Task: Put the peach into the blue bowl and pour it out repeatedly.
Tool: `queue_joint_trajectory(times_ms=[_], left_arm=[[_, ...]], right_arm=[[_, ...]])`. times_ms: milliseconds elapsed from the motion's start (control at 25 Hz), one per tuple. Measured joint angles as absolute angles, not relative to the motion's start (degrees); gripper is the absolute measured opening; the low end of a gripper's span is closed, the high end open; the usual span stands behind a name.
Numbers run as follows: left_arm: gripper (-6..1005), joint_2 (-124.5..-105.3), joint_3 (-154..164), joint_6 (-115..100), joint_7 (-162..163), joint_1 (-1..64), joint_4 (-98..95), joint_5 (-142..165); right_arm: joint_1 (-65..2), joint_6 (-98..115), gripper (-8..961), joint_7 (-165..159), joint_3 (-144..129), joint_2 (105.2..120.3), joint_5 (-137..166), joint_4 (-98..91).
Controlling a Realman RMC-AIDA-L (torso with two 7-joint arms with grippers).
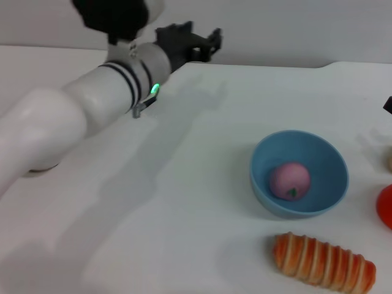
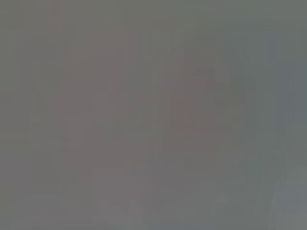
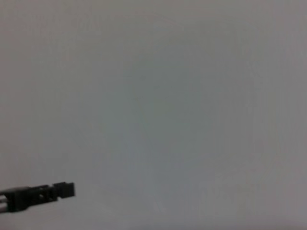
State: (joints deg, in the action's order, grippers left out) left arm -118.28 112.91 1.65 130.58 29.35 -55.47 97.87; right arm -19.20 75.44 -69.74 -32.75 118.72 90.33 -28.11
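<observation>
Head view: the peach point(image 1: 290, 180) sits inside the blue bowl point(image 1: 263, 184), lower right. The left tool point(image 1: 205, 43), upper centre, is well apart from it; it is part open, not clenched.

My left gripper point(image 1: 205, 41) hangs raised over the far side of the table point(image 1: 184, 184), well apart from the blue bowl point(image 1: 299, 173). The peach point(image 1: 290, 180) lies inside it; a striped loaf point(image 1: 323, 260) lies just beside the bowl's near side.
</observation>
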Motion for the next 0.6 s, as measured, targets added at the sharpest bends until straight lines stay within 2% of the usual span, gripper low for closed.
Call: queue_joint_trajectory(times_ms=[400, 600], left_arm=[[549, -118.08, 128.2, 19.7, 131.2, 23.6, -56.0, 108.8], [548, -118.48, 142.3, 45.0, 140.8, 22.3, -53.5, 118.0]], right_arm=[[-18.8, 74.1, 432, -46.8, -32.8, 118.82, 79.9, -18.7], [-18.5, 73.9, 432, -46.5, -32.8, 118.86, 78.9, -17.4]])
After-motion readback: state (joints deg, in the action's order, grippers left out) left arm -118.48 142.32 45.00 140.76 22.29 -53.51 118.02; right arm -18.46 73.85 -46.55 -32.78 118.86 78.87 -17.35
